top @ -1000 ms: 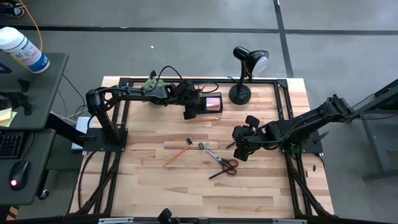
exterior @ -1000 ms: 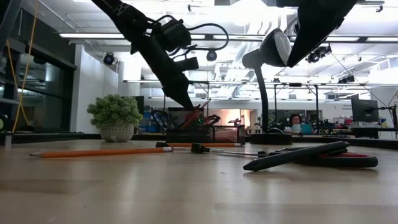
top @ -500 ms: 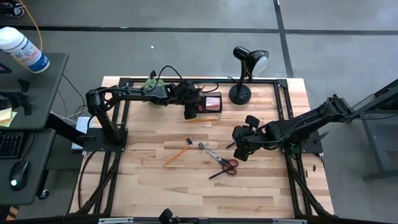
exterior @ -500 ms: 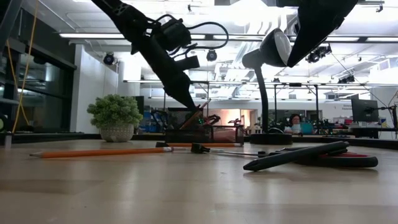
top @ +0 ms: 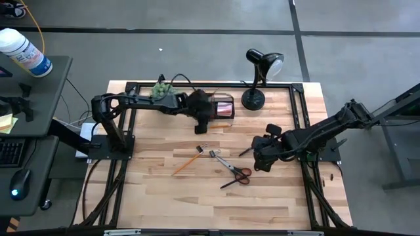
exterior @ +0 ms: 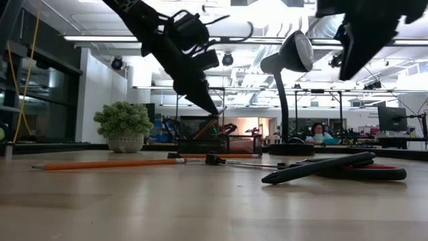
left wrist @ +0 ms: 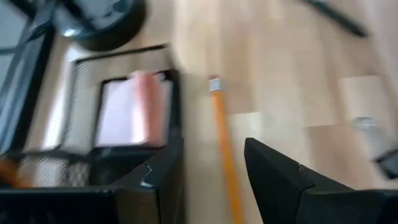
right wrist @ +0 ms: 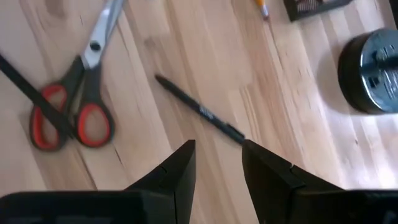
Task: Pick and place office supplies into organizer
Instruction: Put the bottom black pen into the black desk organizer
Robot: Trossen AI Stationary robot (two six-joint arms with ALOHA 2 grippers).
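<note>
In the high view my left gripper [top: 201, 124] hovers open at the near side of the black organizer [top: 222, 107], which holds a pink sticky-note pad [left wrist: 134, 106]. An orange pencil [left wrist: 224, 149] lies on the table beside the organizer, below the left fingers. Another pencil leans inside the organizer [exterior: 211, 124]. My right gripper [top: 259, 160] is open above the thin black pen [right wrist: 199, 112], which lies flat. The red-handled scissors [top: 235, 170] and a second orange pencil [top: 186, 162] lie mid-table.
A black desk lamp [top: 256, 82] stands at the far edge to the right of the organizer, and a green spiky plant [top: 161, 87] stands to the organizer's left. A dark stick [top: 228, 183] lies on top of the scissors' handles. Bare wood stretches along the near side of the table.
My left gripper has turned at the wrist and shifted sideways above the organizer, while the pencil leaning inside stays put. My right gripper has shifted toward the table's right edge. The items on the table have not moved.
</note>
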